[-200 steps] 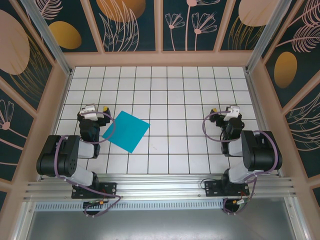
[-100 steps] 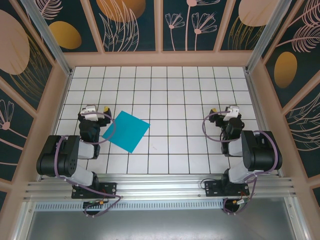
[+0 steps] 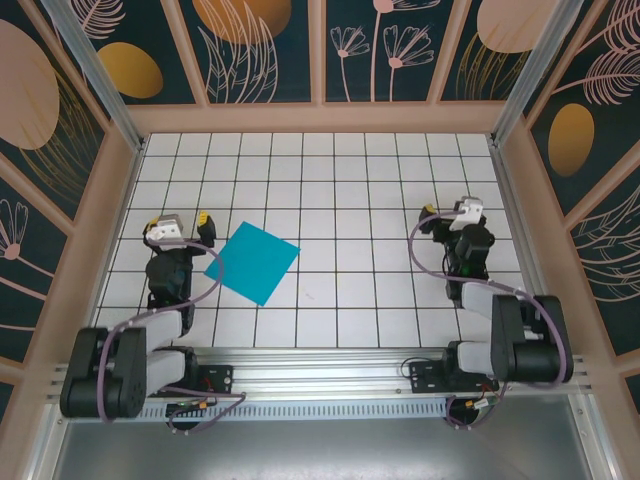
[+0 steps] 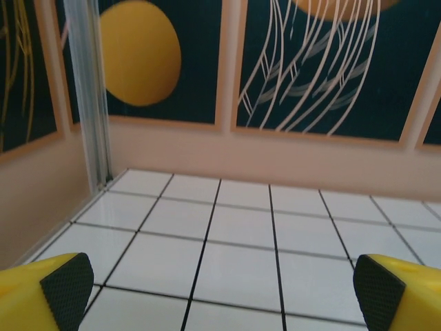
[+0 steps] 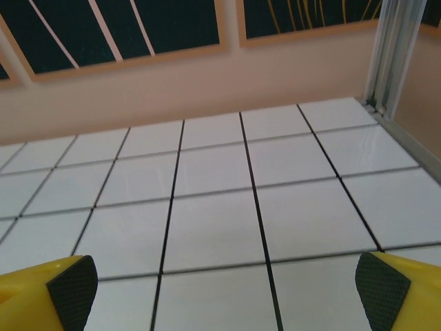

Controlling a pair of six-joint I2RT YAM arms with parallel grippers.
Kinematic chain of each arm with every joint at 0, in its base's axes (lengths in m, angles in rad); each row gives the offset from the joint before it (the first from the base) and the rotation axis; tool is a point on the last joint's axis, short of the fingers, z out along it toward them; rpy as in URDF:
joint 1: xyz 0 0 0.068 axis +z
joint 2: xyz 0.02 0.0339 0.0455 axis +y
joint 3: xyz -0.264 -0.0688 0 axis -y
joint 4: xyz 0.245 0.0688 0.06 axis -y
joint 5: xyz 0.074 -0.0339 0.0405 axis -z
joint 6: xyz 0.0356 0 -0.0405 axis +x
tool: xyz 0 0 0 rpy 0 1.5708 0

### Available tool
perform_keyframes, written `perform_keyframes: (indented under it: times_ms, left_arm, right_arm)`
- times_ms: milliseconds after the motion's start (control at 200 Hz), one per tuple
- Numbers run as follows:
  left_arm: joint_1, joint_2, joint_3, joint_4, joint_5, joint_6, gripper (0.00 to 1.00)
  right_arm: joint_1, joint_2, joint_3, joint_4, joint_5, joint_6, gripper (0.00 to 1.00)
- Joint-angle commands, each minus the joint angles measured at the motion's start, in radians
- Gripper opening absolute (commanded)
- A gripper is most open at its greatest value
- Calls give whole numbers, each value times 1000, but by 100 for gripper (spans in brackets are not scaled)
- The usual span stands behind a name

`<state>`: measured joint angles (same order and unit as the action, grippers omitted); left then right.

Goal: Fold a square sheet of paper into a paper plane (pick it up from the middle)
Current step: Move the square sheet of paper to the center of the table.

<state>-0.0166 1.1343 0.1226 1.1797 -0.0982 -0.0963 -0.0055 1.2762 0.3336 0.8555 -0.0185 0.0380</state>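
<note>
The square sheet of paper [image 3: 253, 262] is teal-blue and lies flat on the tiled floor, turned like a diamond, left of centre in the top view. My left gripper [image 3: 182, 222] stands just left of the sheet's left corner, apart from it. Its yellow fingers [image 4: 58, 288] are spread wide and open, with bare tiles between them. My right gripper [image 3: 446, 213] is far to the right of the sheet. It is open too, its fingertips [image 5: 69, 288] at the frame's two sides over bare tiles. No paper plane is in view.
White tiles with black lines [image 3: 340, 190] cover the floor. Tan walls [image 3: 320, 117] with dark patterned panels close in the back and both sides. An aluminium post [image 4: 93, 96] stands in the far-left corner and another aluminium post [image 5: 396, 48] in the far-right corner.
Both arms have stretched out from their folded poses. The left gripper has shifted a little left, the right gripper slightly up the view. The sheet has not moved.
</note>
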Motion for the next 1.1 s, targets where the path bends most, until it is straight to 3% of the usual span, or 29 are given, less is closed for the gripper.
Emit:
perform_keyframes:
  times_ms: [0, 115, 170, 220, 295, 370, 475, 595, 776, 1096]
  left_arm:
    - [8, -147, 45, -213, -4, -59, 99]
    - [8, -272, 88, -361, -61, -118, 98]
    - [7, -332, 100, -417, -55, -151, 99]
    - [8, -381, 113, -468, -68, -240, 99]
    - [8, -438, 147, -575, -100, -400, 99]
    - [7, -482, 168, -657, -58, -411, 99]
    - [7, -528, 190, -833, -125, -532, 99]
    - [8, -543, 187, -872, 23, -522, 99]
    - [7, -552, 172, -911, 154, -586, 99]
    - [7, -538, 216, -1071, 253, -649, 99]
  right_arm:
    - [1, -96, 113, -368, -45, 93, 99]
    - [0, -155, 210, -615, -136, 260, 99]
    - [-14, -156, 245, -686, -269, 290, 99]
    - [-16, -147, 248, -686, -345, 364, 99]
    - [-8, -113, 237, -613, -562, 425, 99]
    - [42, -65, 242, -531, -691, 492, 99]
    - [184, -7, 310, -611, -594, 443, 99]
    - [308, 70, 386, -676, -491, 405, 97]
    - [397, 194, 443, -652, -483, 438, 91]
    - [516, 418, 624, -718, -463, 470, 78]
